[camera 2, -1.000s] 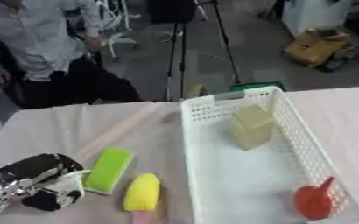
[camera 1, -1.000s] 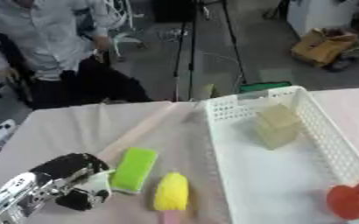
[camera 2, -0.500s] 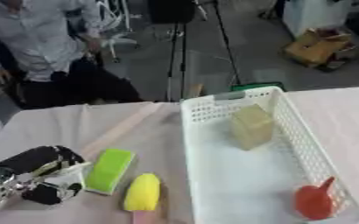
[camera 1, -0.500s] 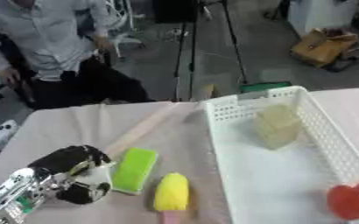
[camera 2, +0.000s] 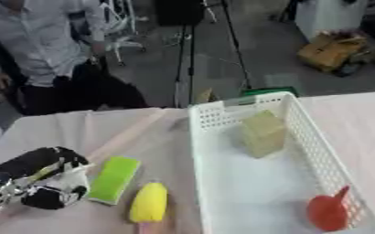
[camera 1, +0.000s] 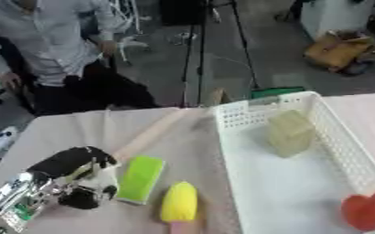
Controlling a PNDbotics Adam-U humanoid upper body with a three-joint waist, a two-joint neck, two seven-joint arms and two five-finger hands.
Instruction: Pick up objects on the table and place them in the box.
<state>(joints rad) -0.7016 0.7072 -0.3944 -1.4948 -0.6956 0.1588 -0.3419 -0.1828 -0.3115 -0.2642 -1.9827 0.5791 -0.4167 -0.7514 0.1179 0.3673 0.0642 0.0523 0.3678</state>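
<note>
Pale pinkish cloth over the bench (camera 1: 78, 128), filling the lower part of the frame, with a grey floor, a tripod (camera 1: 197, 50) and a tan bag (camera 1: 340, 50) beyond its far edge. At right of centre, a white perforated box (camera 1: 247, 119), long side running away from the camera, holding a pale yellow-green block (camera 1: 289, 133) toward its far end and a red object with a narrow tip (camera 1: 362, 211) at its near right corner. Left of the box, on the cloth: a long pale fold lying diagonally from the box's far left corner down toward the lower left; a green rectangular block (camera 1: 140, 178) just beside it; a yellow oblong object (camera 1: 179, 207) just right of and nearer than the green block, close to the box's left wall but apart from it. At lower left, the left hand (camera 1: 71, 176), black and silver, coming in from the corner, fingers curled together over the cloth just left of the green block; contact with the block impossible to tell, a white object held between the fingers. No sight of the right hand in either view.
</note>
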